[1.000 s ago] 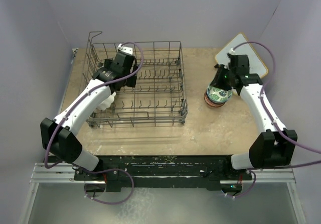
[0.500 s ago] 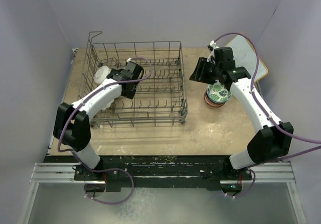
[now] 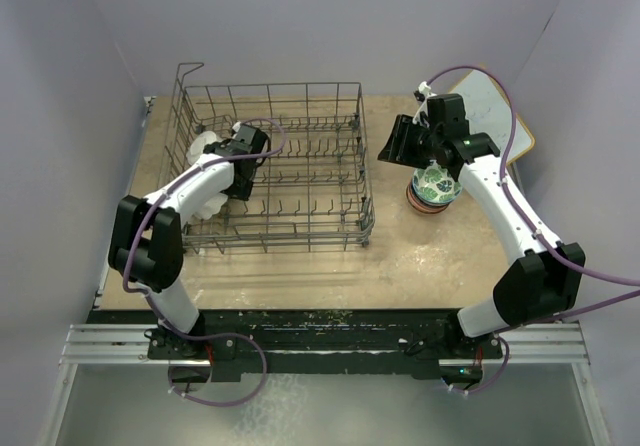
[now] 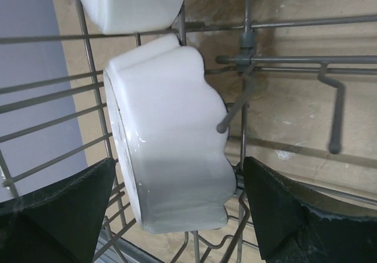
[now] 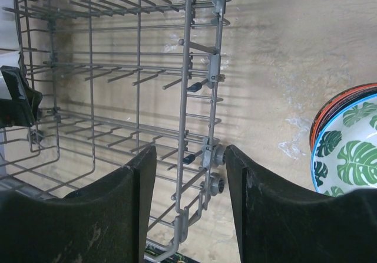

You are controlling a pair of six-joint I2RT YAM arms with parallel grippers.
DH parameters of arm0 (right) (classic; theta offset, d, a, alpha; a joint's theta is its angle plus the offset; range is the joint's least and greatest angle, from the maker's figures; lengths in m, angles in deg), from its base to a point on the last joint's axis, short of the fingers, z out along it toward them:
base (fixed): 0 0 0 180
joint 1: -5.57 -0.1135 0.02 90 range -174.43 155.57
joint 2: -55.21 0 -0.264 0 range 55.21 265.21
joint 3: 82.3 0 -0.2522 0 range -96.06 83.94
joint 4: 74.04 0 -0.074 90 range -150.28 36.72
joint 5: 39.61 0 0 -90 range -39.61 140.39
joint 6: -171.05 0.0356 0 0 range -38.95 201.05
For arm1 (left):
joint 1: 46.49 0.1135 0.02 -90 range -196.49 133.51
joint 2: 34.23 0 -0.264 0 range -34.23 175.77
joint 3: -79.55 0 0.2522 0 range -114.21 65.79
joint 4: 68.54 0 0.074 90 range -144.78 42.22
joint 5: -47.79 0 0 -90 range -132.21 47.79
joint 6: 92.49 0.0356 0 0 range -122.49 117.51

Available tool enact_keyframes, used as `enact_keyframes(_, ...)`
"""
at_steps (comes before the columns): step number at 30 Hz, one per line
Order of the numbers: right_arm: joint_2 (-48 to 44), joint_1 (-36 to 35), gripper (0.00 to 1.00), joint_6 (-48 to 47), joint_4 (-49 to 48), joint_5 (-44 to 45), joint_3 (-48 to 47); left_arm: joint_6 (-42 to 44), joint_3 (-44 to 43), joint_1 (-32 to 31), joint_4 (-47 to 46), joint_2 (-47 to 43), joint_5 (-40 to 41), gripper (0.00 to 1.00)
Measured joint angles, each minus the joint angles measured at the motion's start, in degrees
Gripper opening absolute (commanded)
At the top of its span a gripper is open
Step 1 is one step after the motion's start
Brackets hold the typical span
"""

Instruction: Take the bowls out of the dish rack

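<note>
White ceramic is all I can see left in the dish rack (image 3: 300,181): at its left end a white scalloped bowl (image 4: 171,139) stands on edge among the wires, and a second white bowl (image 4: 129,3) sits just beyond it. From above, the middle and right rows of prongs look bare, though the left arm covers part of that corner, so I cannot rule out another piece under it. The unloaded pieces are gathered on the table (image 3: 420,256) just to the right of the rack, as a stack of bowls (image 3: 435,186) near the white board (image 3: 492,101). A green-leaf bowl (image 5: 347,151) lies on top with a red-orange bowl (image 5: 330,107) showing its rim beneath; how many are under those I cannot tell. So I judge the job well past halfway, with the patterned bowls out and at least the two white ones yet to come. The left gripper (image 4: 177,174) is down inside the rack with its fingers spread wide, one on each side of the scalloped bowl. It has not closed on the bowl, and whether the right-hand finger already touches the rim I cannot make out. The right gripper (image 5: 191,157) hangs between the rack's right wall and the stack, fingers apart and holding nothing, facing the rack. Closing on that bowl and lifting it clear of the prongs looks like the step in hand.
</note>
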State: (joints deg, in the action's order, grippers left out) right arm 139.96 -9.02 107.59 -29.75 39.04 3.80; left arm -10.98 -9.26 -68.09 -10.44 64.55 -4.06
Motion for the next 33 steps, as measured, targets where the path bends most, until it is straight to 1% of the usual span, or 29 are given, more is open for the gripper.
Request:
enact_keyframes(2, 0.0, 0.0, 0.53, 0.0, 0.0, -0.2, 0.0, -0.6, 0.8, 0.9, 0.4, 0.0, -0.3, 0.85)
enact_keyframes(6, 0.0, 0.0, 0.53, 0.0, 0.0, -0.2, 0.0, -2.1, 1.0, 0.9, 0.3, 0.0, -1.4, 0.71)
enact_keyframes(10, 0.0, 0.0, 0.53, -0.1, 0.0, -0.2, 0.0, -2.6, 0.9, 0.9, 1.0, -0.3, -0.4, 0.57)
enact_keyframes(14, 0.0, 0.0, 0.53, -0.2, 0.0, -0.2, 0.0, -2.6, -0.3, 0.9, 3.0, -1.7, 1.0, 0.42)
enact_keyframes(17, 0.0, 0.0, 0.53, -0.2, 0.0, -0.2, 0.2, -2.8, -2.4, 0.9, 4.3, -2.3, 0.7, 0.33)
enact_keyframes(20, 0.0, 0.0, 0.53, -0.2, 0.0, -0.2, 0.5, -2.8, -5.1, 0.8, 5.1, -2.3, 0.7, 0.28)
enact_keyframes(24, 0.0, 0.0, 0.53, -0.3, 0.0, -0.2, 0.6, -2.5, -8.6, 0.7, 6.6, -2.5, 0.7, 0.27)
enact_keyframes(26, 0.0, 0.0, 0.53, -0.4, 0.0, -0.2, 0.6, -2.3, -10.8, 0.5, 7.7, -2.7, 0.8, 0.25)
enact_keyframes(29, 0.0, 0.0, 0.53, -0.5, 0.0, -0.3, 0.7, -1.7, -13.9, 0.2, 8.3, -2.9, 0.9, 0.24)
enact_keyframes(33, 0.0, 0.0, 0.53, -0.6, -0.1, -0.4, 0.8, -1.3, -20.3, -0.5, 10.3, -2.9, 0.5, 0.23)
